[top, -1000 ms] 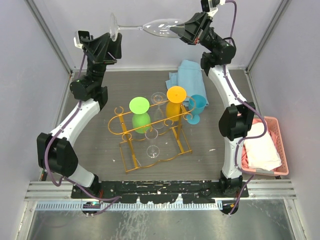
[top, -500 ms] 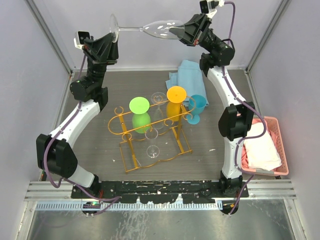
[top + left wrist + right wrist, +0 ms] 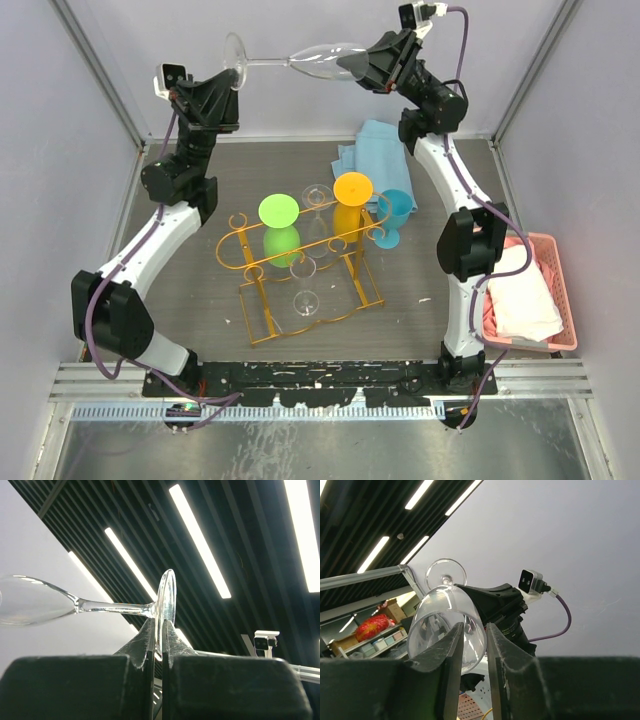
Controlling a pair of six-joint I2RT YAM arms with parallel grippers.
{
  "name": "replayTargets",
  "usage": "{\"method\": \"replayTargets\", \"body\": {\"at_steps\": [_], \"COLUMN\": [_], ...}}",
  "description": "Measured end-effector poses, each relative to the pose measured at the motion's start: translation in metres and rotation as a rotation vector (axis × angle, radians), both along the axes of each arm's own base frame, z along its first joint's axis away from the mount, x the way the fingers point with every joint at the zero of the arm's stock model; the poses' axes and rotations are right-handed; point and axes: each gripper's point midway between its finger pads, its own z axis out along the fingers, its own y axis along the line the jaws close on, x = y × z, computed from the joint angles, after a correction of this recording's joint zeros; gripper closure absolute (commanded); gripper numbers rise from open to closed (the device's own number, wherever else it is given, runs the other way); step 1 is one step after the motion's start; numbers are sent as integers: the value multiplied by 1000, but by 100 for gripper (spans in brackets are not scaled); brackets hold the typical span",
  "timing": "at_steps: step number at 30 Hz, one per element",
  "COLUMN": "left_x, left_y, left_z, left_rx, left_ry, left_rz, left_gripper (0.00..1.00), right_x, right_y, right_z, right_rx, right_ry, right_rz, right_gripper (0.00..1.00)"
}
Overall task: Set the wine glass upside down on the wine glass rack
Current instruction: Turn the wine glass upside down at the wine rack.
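Step in hand, as I read it: a mid-air handover of the wine glass [image 3: 300, 58] from right arm to left. The glass is held high above the back of the counter [image 3: 200, 190], well apart from the wine glass rack [image 3: 222, 248].

Left gripper [image 3: 161, 630]: jaws clenched on the edge of the glass's foot disc, which stands upright between them. Right gripper [image 3: 485, 630]: jaws straddle the bowl wall at the rim, one inside and one outside. I cannot tell whether they bite or have slack.

Orientation: the long axis lies near level and runs left-right in the top view. The foot points toward the left arm and the bowl mouth toward the right arm. It is not upside down yet.

Next move likely needs:
- the right jaws to come fully off the rim and back away along the axis, without dragging the bowl;
- the left wrist to roll so the foot goes up and the mouth down;
- a descent to the rack, sliding the stem into a free hook loop so the foot hangs on the rail.

The left end of the rack looks unoccupied. A green glass [image 3: 279, 212] and an orange glass [image 3: 352, 188] already hang there.

Risk: the thin edge grip on the foot may slip during the roll.
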Motion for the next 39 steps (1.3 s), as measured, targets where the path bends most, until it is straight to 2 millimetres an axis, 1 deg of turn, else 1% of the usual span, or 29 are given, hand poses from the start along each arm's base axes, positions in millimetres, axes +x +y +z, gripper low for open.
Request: {"method": "replayTargets", "body": {"at_steps": [6, 11, 14, 18, 21, 25, 32, 35, 37, 39], "left_x": [0, 0, -1, -7, -10, -7, 12, 27, 38, 50], "left_y": [0, 1, 3, 7, 11, 15, 20, 31, 42, 54], "left_z": [0, 1, 4, 15, 21, 22, 15, 9, 2, -9], "left_rx": [0, -5, -11, -20, -25, -25, 10, 55, 82, 109], "left_ry": [-1, -1, -6, -34, -54, -56, -34, -12, 6, 30], "left_rz": [-1, 1, 7, 13, 20, 37, 71, 118, 155, 196], "left_gripper": [100, 99, 100, 99, 99, 100, 100, 99, 99, 99], "right_x": [4, 8, 12, 17, 19, 18, 12, 6, -1, -10], "right_y": [-3, -13, -22, -34, -47, -66, -92, -98, -98, -97], "right_z": [-4, -4, -6, -10, -9, -6, -5, -2, 1, 4], "right_rx": [9, 19, 22, 20, 20, 23, 24, 22, 18, 13], "right_ry": [16, 16, 20, 33, 37, 26, 25, 20, 10, 0], "right_rz": [-1, -16, -35, -65, -94, -139, -199, -220, -225, -231], "right_gripper": [59, 55, 54, 54, 54, 53, 53, 53, 53, 53]}}
